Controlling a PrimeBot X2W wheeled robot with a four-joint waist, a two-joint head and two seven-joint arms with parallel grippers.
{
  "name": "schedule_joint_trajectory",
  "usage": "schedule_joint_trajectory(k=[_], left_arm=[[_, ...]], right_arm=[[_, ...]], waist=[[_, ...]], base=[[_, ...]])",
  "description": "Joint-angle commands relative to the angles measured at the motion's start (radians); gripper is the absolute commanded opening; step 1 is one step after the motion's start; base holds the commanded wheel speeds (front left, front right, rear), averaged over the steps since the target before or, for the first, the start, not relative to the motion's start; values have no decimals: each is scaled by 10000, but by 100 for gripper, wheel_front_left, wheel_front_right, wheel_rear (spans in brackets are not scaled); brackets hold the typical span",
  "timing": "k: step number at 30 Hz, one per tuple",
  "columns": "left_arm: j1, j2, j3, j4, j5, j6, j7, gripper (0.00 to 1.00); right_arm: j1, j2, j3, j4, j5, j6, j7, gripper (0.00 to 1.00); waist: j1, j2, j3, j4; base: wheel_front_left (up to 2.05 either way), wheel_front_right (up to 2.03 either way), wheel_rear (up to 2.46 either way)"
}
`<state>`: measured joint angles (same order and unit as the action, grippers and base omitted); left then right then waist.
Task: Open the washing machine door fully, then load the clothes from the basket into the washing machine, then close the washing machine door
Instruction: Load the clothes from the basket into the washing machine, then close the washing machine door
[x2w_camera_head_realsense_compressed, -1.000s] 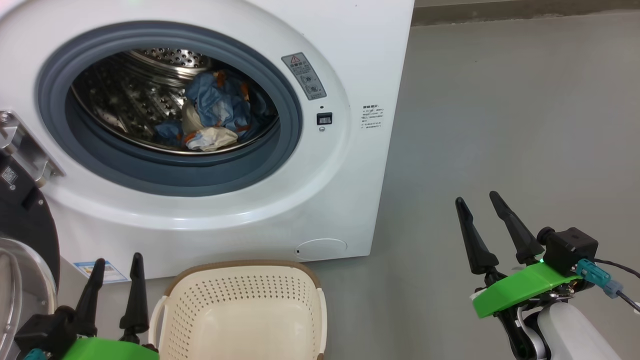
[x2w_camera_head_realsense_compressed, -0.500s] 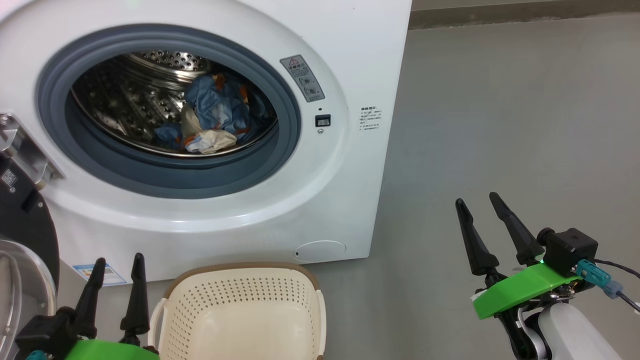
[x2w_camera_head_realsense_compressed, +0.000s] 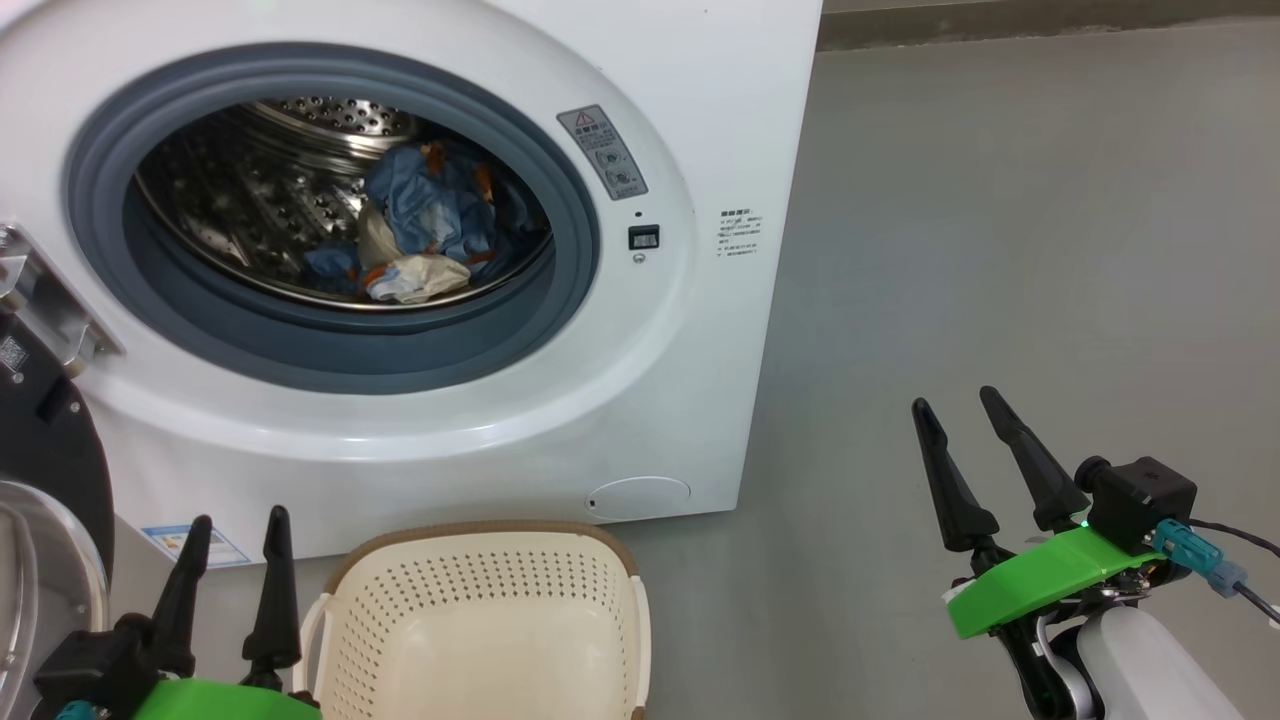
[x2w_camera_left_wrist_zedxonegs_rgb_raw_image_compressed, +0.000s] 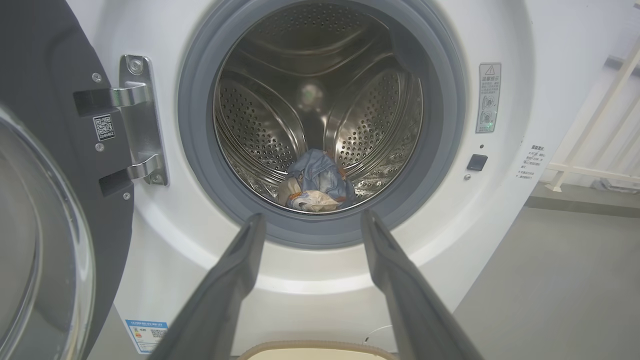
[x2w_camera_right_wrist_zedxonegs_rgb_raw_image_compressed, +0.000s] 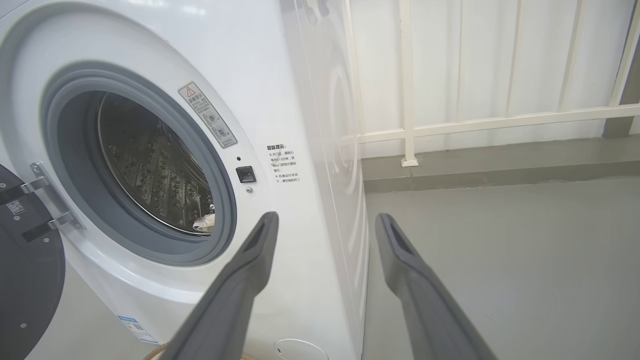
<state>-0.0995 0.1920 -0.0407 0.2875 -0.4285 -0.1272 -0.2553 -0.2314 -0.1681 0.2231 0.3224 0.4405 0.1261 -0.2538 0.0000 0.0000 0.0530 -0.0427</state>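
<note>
One white washing machine (x2w_camera_head_realsense_compressed: 700, 100) fills the upper left of the frame, its door (x2w_camera_head_realsense_compressed: 45, 450) swung wide at the left edge. Bottom centre stands the basket (x2w_camera_head_realsense_compressed: 480, 590); the clothes (x2w_camera_head_realsense_compressed: 430, 215) lie inside the drum. Left hand (x2w_camera_head_realsense_compressed: 238, 517) and right hand (x2w_camera_head_realsense_compressed: 955, 400), at the bottom corners, gape apart, gripping nothing.

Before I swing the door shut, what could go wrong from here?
1. The clothes lie low in the drum and seem close to the gasket. A cream fold might get pinched when the washing machine door closes.
2. The basket stands close in front of the washing machine, right beside the open left gripper. The arm pushing the door, or perhaps the door's lower edge, could knock it.
</note>
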Motion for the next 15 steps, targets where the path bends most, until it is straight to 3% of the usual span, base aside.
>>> schedule_joint_trajectory(k=[1,15], left_arm=[[-294,161,391,-315,94,-30,-64,100],[-330,74,446,-227,-2,-33,-65,100]], right_arm=[[-94,-82,185,-189,69,46,-80,100],[-134,-86,208,-99,103,46,-80,100]], waist=[[0,0,6,-6],[0,0,-36,-2]], base=[[0,0,0],[-12,12,0]])
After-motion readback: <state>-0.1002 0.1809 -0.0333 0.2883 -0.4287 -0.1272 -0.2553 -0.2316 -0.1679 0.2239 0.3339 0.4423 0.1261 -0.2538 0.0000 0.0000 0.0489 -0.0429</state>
